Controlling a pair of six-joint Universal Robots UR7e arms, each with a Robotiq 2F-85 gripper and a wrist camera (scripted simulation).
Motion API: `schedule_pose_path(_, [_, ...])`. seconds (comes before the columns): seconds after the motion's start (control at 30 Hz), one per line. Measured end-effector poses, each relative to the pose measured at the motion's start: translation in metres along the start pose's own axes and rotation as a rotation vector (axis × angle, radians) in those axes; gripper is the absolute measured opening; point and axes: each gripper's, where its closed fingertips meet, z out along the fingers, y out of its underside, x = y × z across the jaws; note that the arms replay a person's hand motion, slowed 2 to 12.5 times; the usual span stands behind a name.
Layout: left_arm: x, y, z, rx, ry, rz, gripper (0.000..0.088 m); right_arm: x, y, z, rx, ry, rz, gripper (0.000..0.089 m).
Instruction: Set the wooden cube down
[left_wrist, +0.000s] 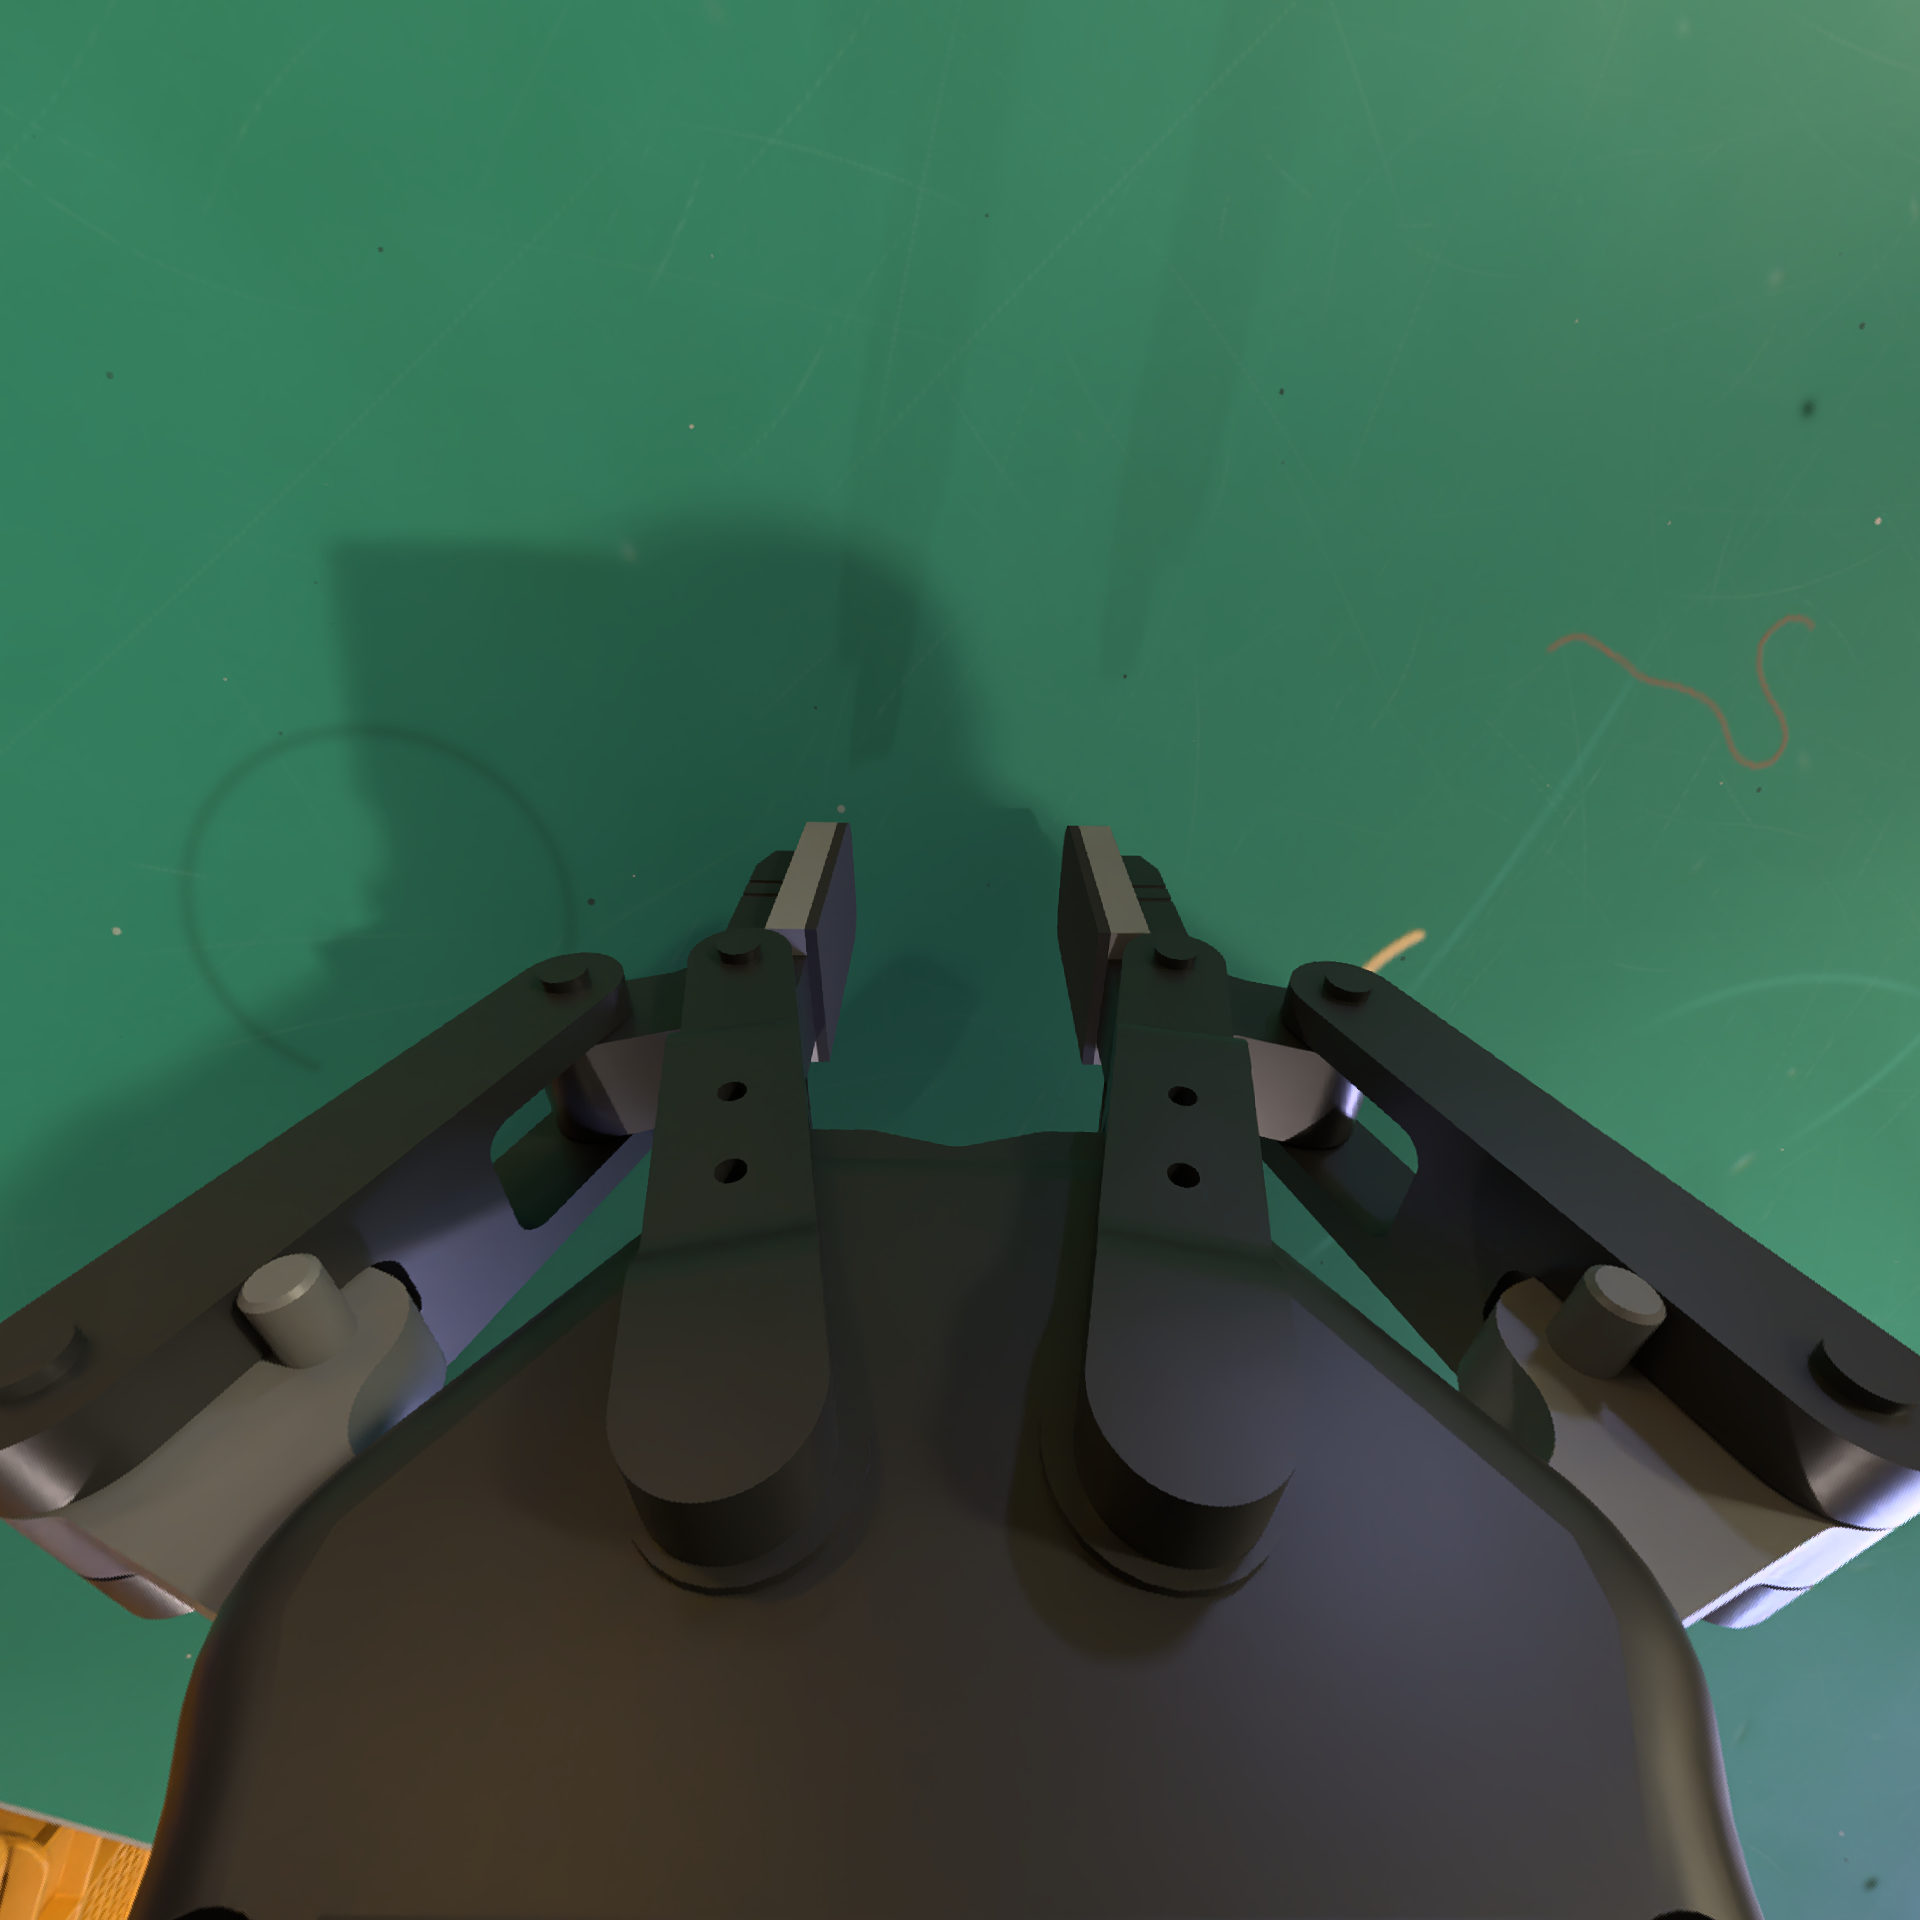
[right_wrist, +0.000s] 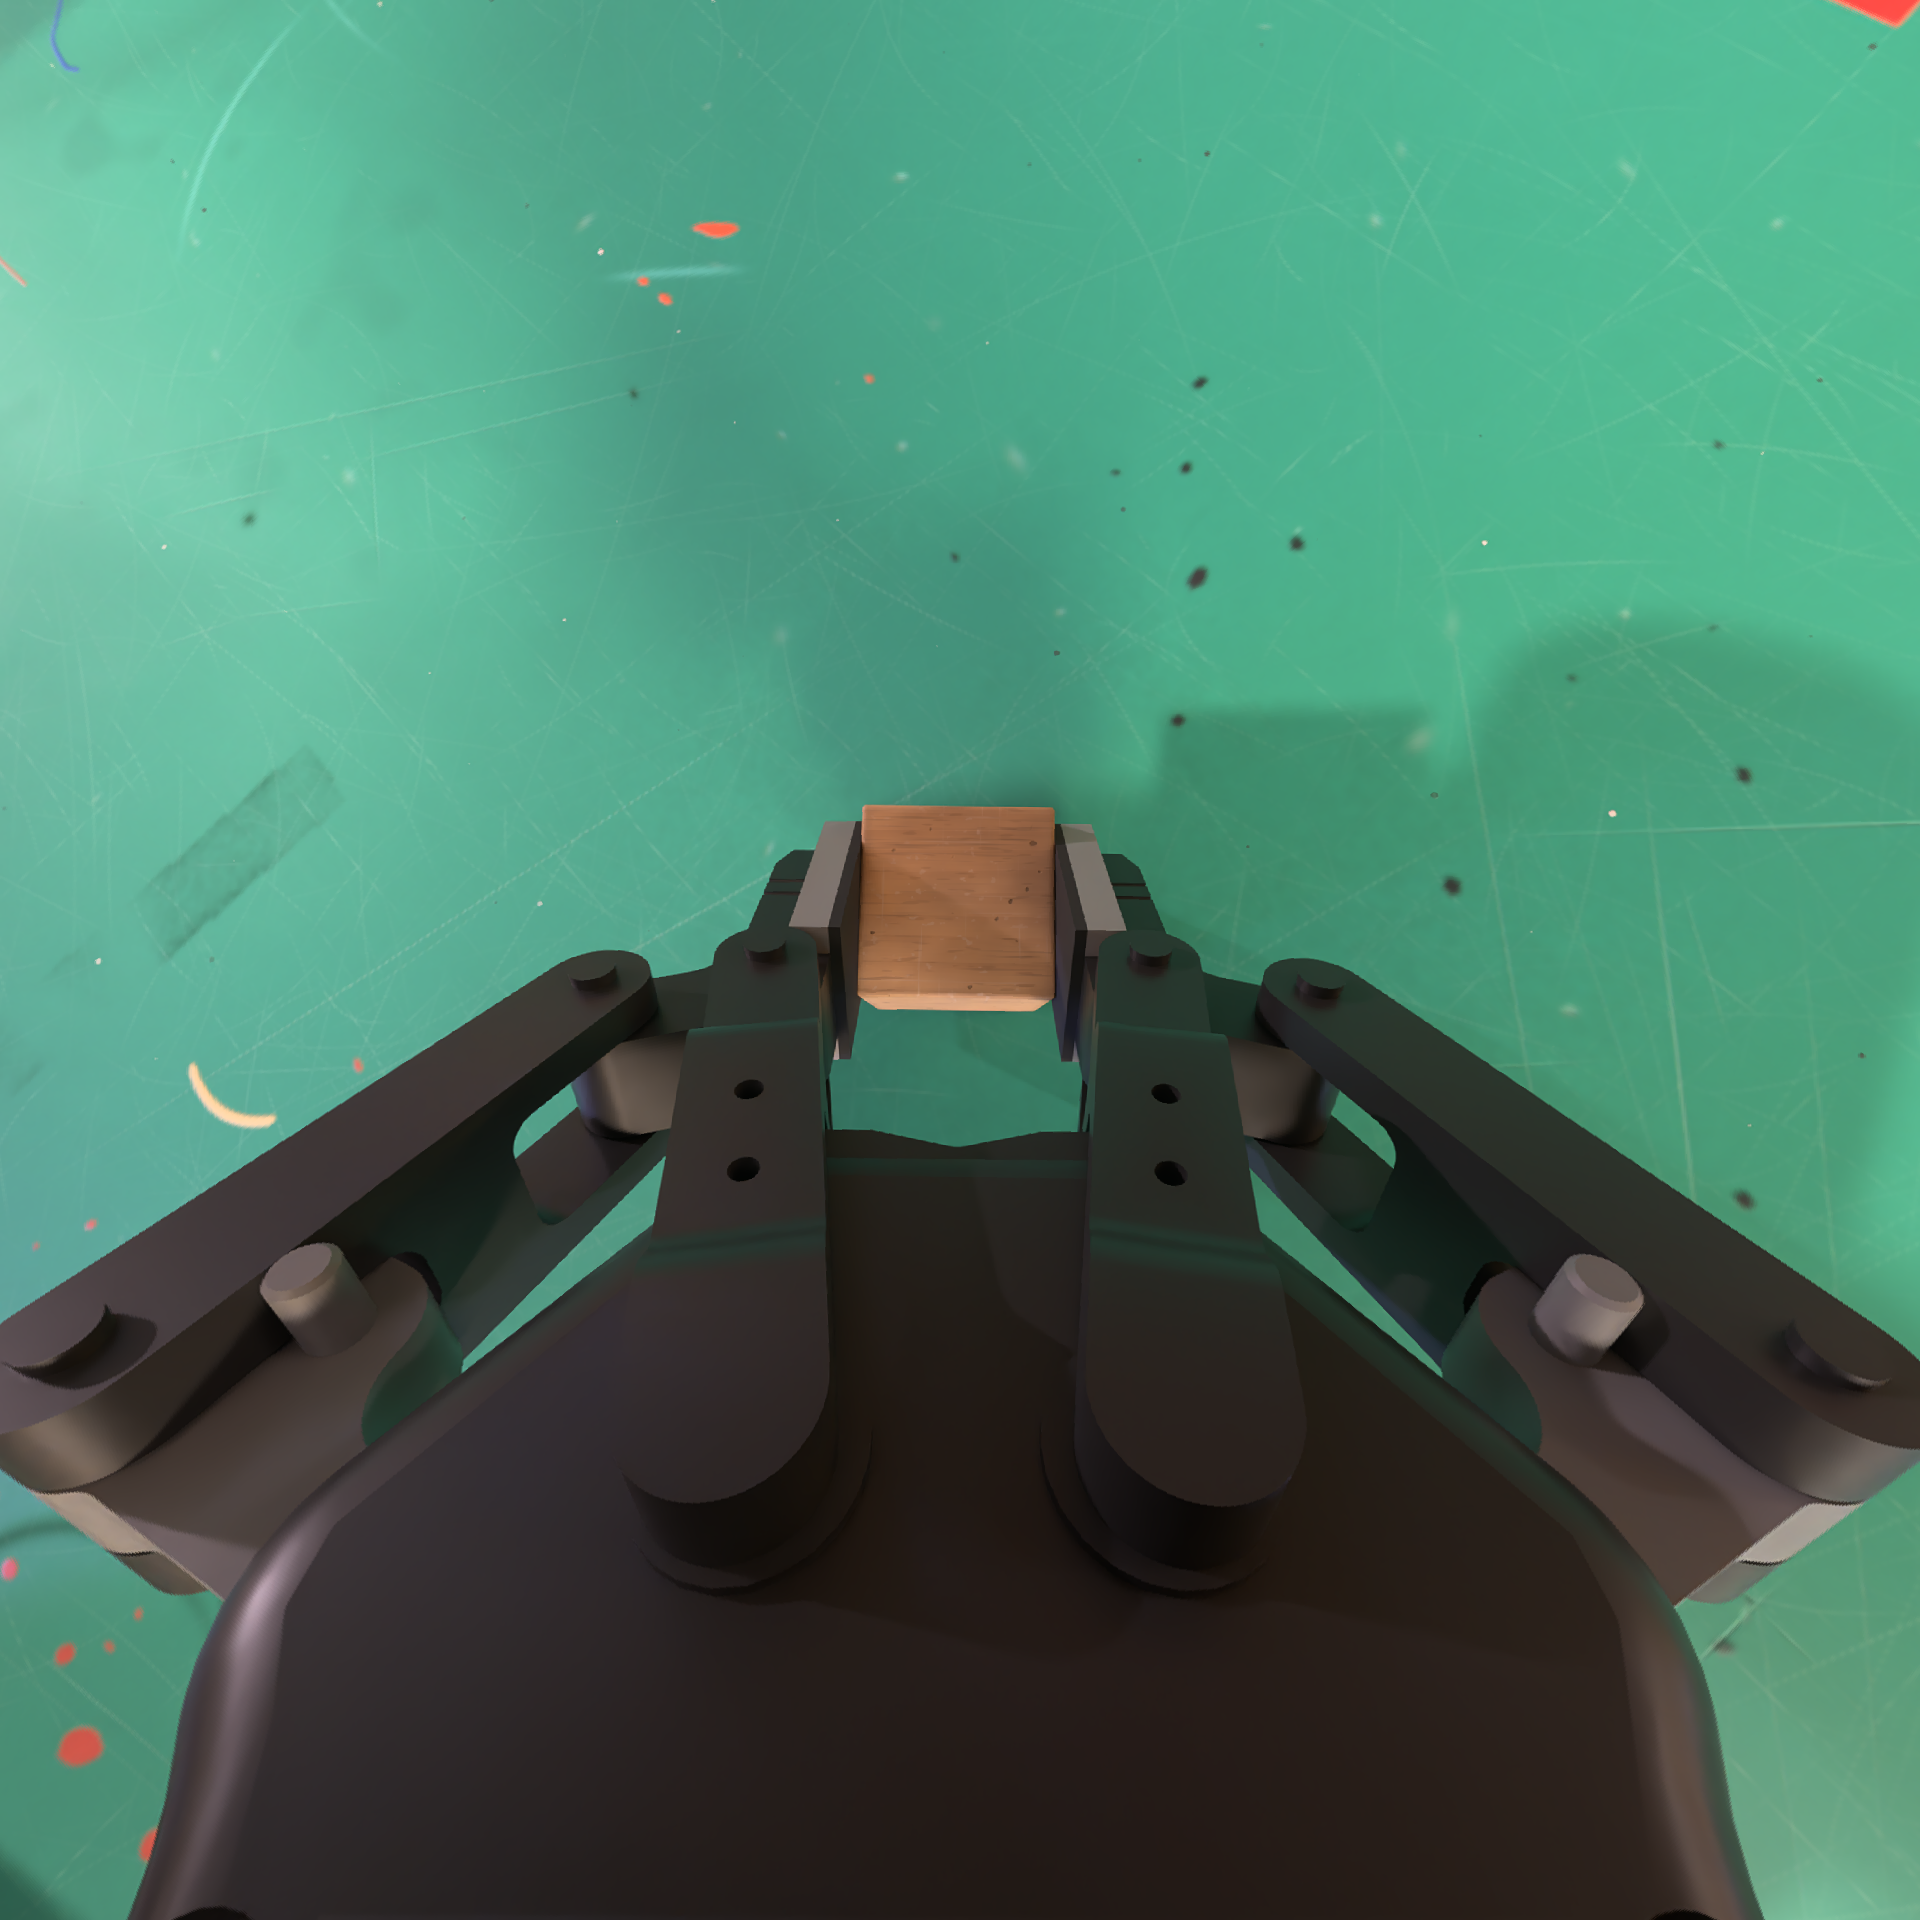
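gripping wooden cube (right_wrist: 956, 906), right gripper (right_wrist: 956, 914)

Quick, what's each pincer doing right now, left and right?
Left pincer: open, nothing between its fingers, above the green mat.
Right pincer: shut on the wooden cube.

A workshop or lab bench, by the look of it: the green worktop (right_wrist: 520, 520) is scratched all over, flecked with red paint spots (right_wrist: 79, 1745) and dark specks, with a stray thread (left_wrist: 1704, 691) lying loose.
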Motion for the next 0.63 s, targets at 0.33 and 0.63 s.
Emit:
schedule_pose_path(0.33, [-0.0025, 0.0003, -0.0001, 0.001, 0.010, -0.035, 0.0332, 0.0001, -0.0001, -0.0001, 0.002, -0.002, 0.002, 0.0301])
schedule_pose_path(0.63, [-0.0013, -0.0003, -0.0002, 0.004, 0.028, -0.045, 0.0355, 0.0001, -0.0001, -0.0001, 0.004, -0.004, 0.005, 0.0301])
